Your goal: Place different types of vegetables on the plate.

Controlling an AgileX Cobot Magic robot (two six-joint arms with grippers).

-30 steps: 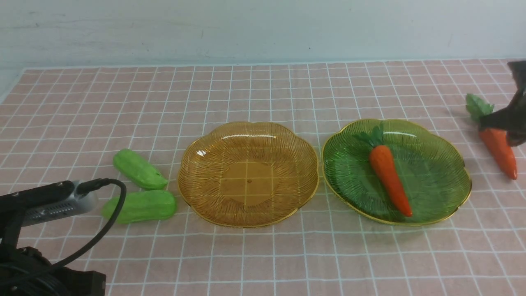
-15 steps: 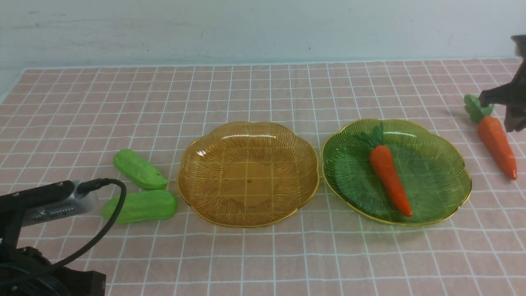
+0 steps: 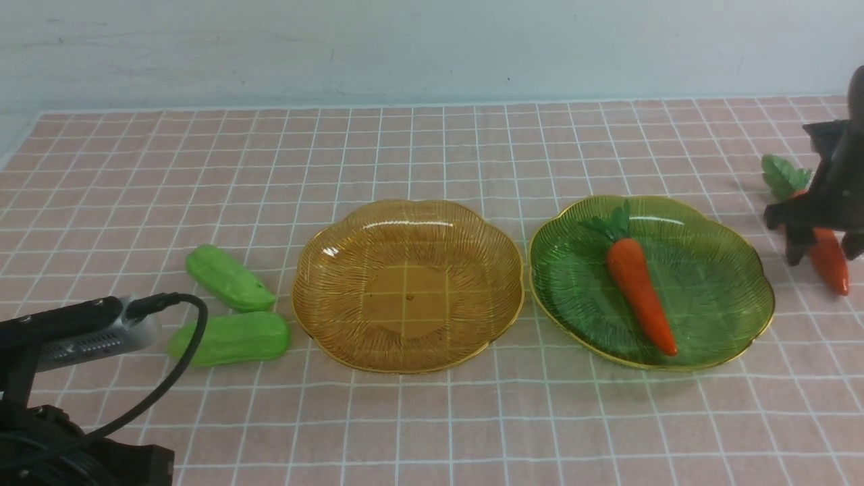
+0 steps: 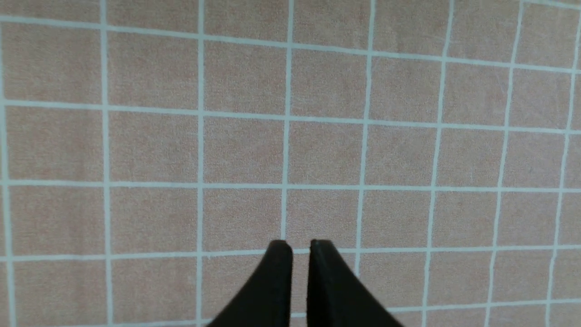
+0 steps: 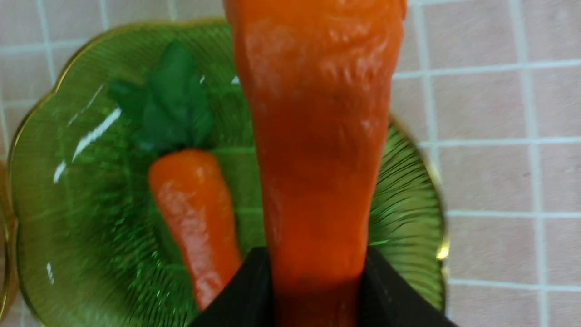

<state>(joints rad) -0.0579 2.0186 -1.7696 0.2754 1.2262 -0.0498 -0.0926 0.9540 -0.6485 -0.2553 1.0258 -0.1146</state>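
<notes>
The right gripper [image 3: 822, 253] is a little higher now. A second ago it pinched the loose orange toy carrot [image 3: 833, 270], glossy and dark-green at its leafy top, up near the leaves. Then it let go and rose, and now it straddles the carrot's body further along: a regrasp, by the look of it.

The right wrist view tells the story. The black fingers [image 5: 245, 290] are part-way closed, one pressed against each flank of the carrot [image 5: 317, 136] with no gap showing, so the grip looks made. The carrot itself is lifted, held in the air over the green ribbed glass plate [image 3: 715, 283].

That plate already holds the other orange toy carrot [image 3: 638, 290]. The amber ribbed glass plate [image 3: 405, 223] just left of it is bare, but this carrot is likely bound for the green one.

The two bumpy light-green toy cucumbers [image 3: 229, 278] wait well to the left of the green plate. The left gripper [image 4: 299, 254] hangs over bare cloth, its fingers nearly together, holding nothing.
</notes>
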